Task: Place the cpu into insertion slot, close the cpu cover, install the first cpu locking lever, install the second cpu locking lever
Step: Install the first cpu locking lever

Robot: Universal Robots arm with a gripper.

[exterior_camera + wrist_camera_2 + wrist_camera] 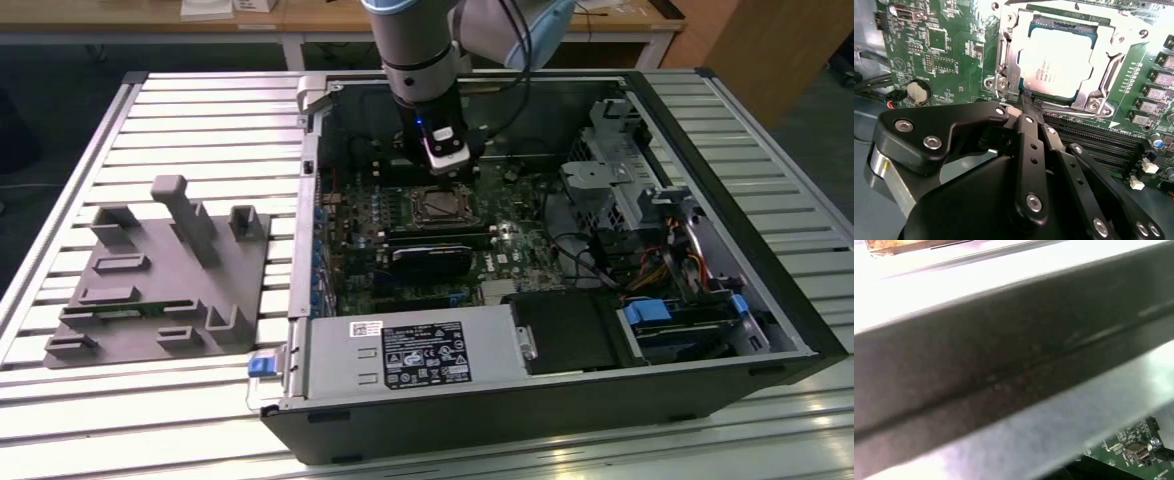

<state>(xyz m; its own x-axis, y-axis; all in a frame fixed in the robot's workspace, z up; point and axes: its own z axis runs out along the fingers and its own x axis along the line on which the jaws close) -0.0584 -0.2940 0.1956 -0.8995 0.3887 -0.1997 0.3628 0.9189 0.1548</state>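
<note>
In the second wrist view the cpu lies flat in the insertion slot, silvery top up. The cpu cover is down around it, its window framing the chip. A thin metal lever runs along one side of the frame. My gripper is shut, its black fingers meeting in a point that reaches the cover's near edge; I see nothing between them. In the exterior view the gripper hangs just behind the insertion slot inside the open computer case.
The green motherboard carries a coin battery and memory slots beside the socket. The case wall stands close to the wrist. A grey fixture block sits on the slatted table at the exterior view's left.
</note>
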